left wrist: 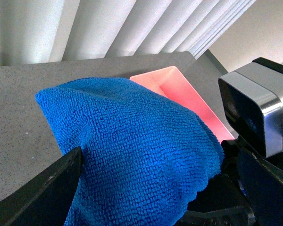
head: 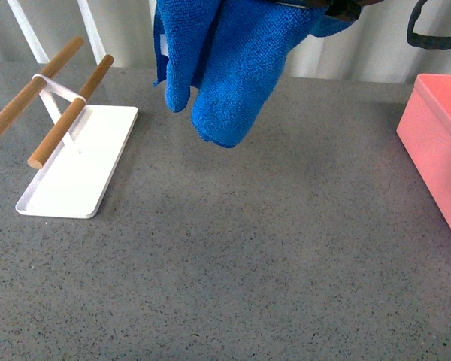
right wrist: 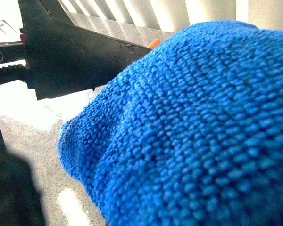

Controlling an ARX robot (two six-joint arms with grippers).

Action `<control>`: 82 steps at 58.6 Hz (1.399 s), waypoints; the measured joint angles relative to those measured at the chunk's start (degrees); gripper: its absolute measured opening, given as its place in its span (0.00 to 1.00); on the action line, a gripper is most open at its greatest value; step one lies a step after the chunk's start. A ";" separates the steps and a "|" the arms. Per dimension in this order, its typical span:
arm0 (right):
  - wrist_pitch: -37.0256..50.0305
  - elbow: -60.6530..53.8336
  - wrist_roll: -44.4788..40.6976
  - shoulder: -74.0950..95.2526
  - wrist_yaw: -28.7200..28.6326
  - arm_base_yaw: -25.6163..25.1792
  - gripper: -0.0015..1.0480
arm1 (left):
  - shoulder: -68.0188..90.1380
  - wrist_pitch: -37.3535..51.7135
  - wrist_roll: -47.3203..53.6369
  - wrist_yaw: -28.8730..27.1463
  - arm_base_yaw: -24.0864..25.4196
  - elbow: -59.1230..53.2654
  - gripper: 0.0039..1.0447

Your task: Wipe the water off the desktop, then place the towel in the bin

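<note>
1. At the left of the front frame, a white tray (head: 75,177) with two wooden bars (head: 68,113) sits on the grey desk (head: 248,263), well apart from the rest and out of the way.
2. At the top centre, the blue towel (head: 233,68) hangs clear of the desk, its folds pointing straight down.
3. In the left wrist view, the towel is bunched in front of the left pincer (left wrist: 151,160), whose fingers are wide apart. Only one black finger (right wrist: 80,52) of the right pincer shows, beside the cloth, so I cannot tell whether that pincer is apart or together.
4. At the right edge is the pink bin (head: 440,143), which lies to the right of the towel and lower. Its long side runs from the upper right towards the lower right corner.
5. No water shows on the desk, so the drop is probably next. That means carrying the towel rightward over the bin's near wall, and the right arm should be the nearer one.
6. Nothing on the desk stands between the towel and the bin. A black cable (head: 436,30) loops above the bin.
</note>
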 joint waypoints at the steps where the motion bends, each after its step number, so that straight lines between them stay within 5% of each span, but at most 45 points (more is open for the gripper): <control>1: 0.00 -0.07 0.00 0.00 0.04 -0.02 0.05 | 0.00 0.00 0.00 0.00 0.00 0.00 0.93; 6: -0.22 -0.46 0.00 -0.24 0.52 -0.24 0.05 | -0.04 0.81 -0.11 -2.91 -0.50 -0.33 0.94; 16: -0.74 -1.49 -0.02 -1.27 1.07 -0.81 0.05 | -0.20 4.55 0.28 -28.81 -1.53 -1.99 0.94; 25: -1.38 -2.54 -0.31 -2.89 1.18 -2.32 0.05 | -0.20 4.39 2.03 -39.12 -0.63 -2.23 0.94; 40: -2.86 -3.76 -1.31 -4.66 1.66 -5.27 0.05 | -0.20 4.50 3.43 -40.09 -0.26 -2.40 0.94; 46: -3.67 -4.11 -1.92 -4.90 2.73 -6.10 0.05 | -1.09 19.52 9.94 -48.65 -0.37 -9.18 0.80; 53: -4.61 -4.33 -2.62 -4.96 3.13 -7.06 0.05 | -6.27 32.59 14.32 -48.33 2.19 -21.46 0.59; 69: -5.51 -4.46 -3.72 -5.60 2.56 -7.26 0.05 | -19.61 38.88 16.20 -43.25 7.65 -41.44 0.04; 82: -6.51 -4.46 -4.57 -5.60 2.73 -7.23 0.05 | -26.53 39.36 16.55 -41.09 10.08 -48.70 0.03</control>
